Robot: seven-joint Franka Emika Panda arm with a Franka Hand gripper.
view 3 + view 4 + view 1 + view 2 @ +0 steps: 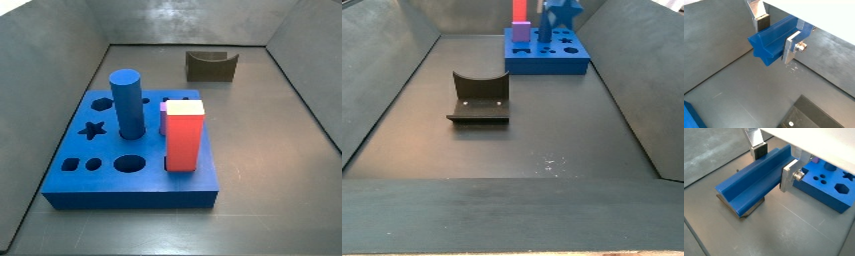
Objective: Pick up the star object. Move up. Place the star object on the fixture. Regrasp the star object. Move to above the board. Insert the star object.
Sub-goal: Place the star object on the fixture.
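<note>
Between the two silver fingers in both wrist views we saw the gripper clamped on the star object, a slim blue peg lying crosswise between the pads and sticking out well past them on one side. One finger pressed flat against the peg's near face and the other finger stood behind it, so the jaws were only as far apart as the peg is thick. In a wrist view the peg's free end hung over the dark fixture, with the blue board beside the gripper. In one side view neither the gripper nor the peg showed; we saw only the fixture standing apart from the board, which carried a thick blue cylinder and a red white-topped block.
</note>
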